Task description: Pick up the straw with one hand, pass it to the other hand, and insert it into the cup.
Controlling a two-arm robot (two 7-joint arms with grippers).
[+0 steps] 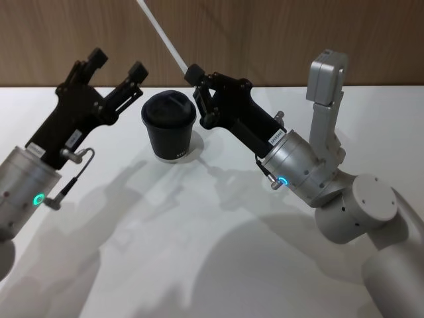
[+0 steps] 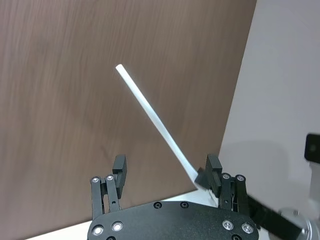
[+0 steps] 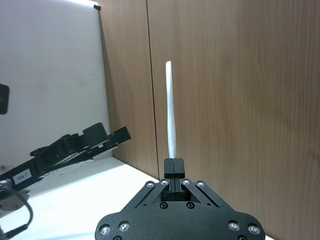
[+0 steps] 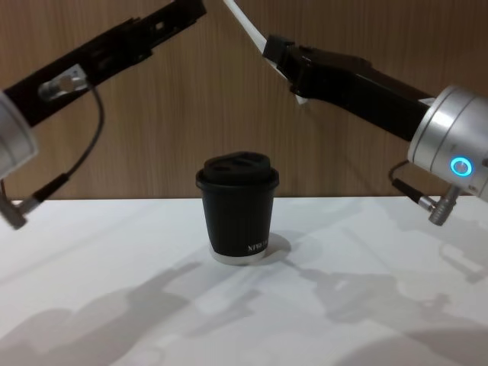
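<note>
Above the cup (image 1: 169,129), at the upper middle of the head view, the right end effector (image 1: 193,74) is clamped on the lower end of the straw (image 1: 161,32). The straw slants toward the upper left and runs out of the frame's top. The left end effector (image 1: 119,63) stands wide at the upper left, near the straw but apart from it. We judge the handover to be the step in hand. We should bring those wide fingers around the shaft above the right's grip, close firmly, and only then release the right. The lidded cup stands upright on the table (image 1: 199,238).
</note>
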